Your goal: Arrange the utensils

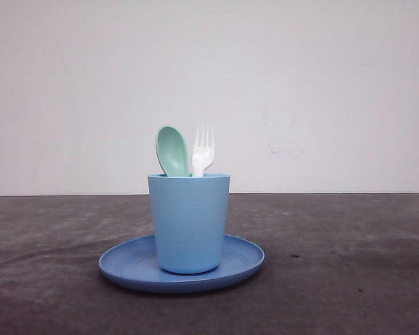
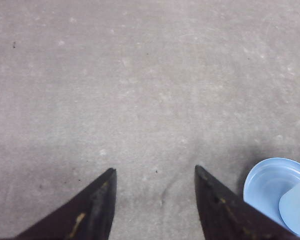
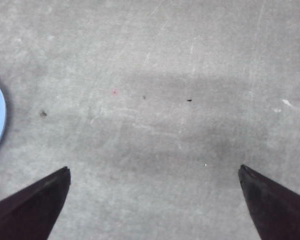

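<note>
Pale mint-green plastic spoon point(image 1: 171, 150) and small white plastic fork point(image 1: 202, 151) stand upright together in the light blue cup point(image 1: 188, 222) on the round blue plate point(image 1: 245, 259), just beside the empty, spread left pincer point(image 2: 155, 175); right pincer point(image 3: 154, 170) likewise apart over bare grey table point(image 3: 165, 100); task looks finished.

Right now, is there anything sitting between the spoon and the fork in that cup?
No. In the front view the spoon and fork stand side by side in the cup, with only a sliver of wall showing between them.
</note>
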Action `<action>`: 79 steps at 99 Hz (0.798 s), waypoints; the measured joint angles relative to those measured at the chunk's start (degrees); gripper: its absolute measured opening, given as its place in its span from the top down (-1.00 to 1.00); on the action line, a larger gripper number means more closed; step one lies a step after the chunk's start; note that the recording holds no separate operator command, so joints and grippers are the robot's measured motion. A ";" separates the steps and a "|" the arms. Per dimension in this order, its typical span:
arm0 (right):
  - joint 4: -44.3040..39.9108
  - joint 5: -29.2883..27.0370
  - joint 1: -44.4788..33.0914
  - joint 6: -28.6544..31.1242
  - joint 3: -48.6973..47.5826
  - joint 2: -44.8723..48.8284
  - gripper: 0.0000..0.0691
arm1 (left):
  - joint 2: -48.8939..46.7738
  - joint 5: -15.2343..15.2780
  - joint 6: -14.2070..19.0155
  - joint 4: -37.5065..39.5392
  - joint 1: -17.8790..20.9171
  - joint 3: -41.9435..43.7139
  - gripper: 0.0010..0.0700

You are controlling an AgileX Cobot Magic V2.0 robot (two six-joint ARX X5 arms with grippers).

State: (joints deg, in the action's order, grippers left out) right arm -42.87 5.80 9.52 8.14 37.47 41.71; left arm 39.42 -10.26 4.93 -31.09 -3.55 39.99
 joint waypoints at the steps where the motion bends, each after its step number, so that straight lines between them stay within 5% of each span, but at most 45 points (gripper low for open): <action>1: 0.04 0.00 -0.02 -0.13 0.00 0.00 -0.97 | 0.00 0.00 0.00 0.00 0.00 0.00 0.17; 31: 1.49 -1.51 -0.09 -1.99 0.11 0.00 -0.94 | 0.00 0.00 -0.02 0.02 0.00 0.00 0.18; 36: 1.49 -1.51 -0.11 -2.10 0.11 0.00 -0.64 | 0.00 0.00 -0.04 0.02 0.00 0.00 0.28; 46: 1.62 -1.51 -0.09 -3.04 0.11 0.00 0.23 | 0.00 0.00 -0.02 -0.04 0.00 0.00 0.79; 53: 2.27 -1.51 -0.09 -3.76 0.11 0.00 0.70 | 0.00 0.00 -0.02 -0.17 0.00 0.00 0.93; 62: 2.80 -1.51 -0.09 -3.93 0.15 0.00 0.90 | 0.00 0.00 0.02 -1.25 0.00 0.00 0.97; 79: 3.28 -1.53 -0.09 -4.26 0.15 -0.02 0.96 | 0.00 0.00 0.04 -1.22 0.00 0.00 0.97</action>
State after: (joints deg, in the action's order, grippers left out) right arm -39.59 4.27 9.43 3.88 37.63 41.69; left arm 39.42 -10.26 4.97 -32.32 -3.55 39.99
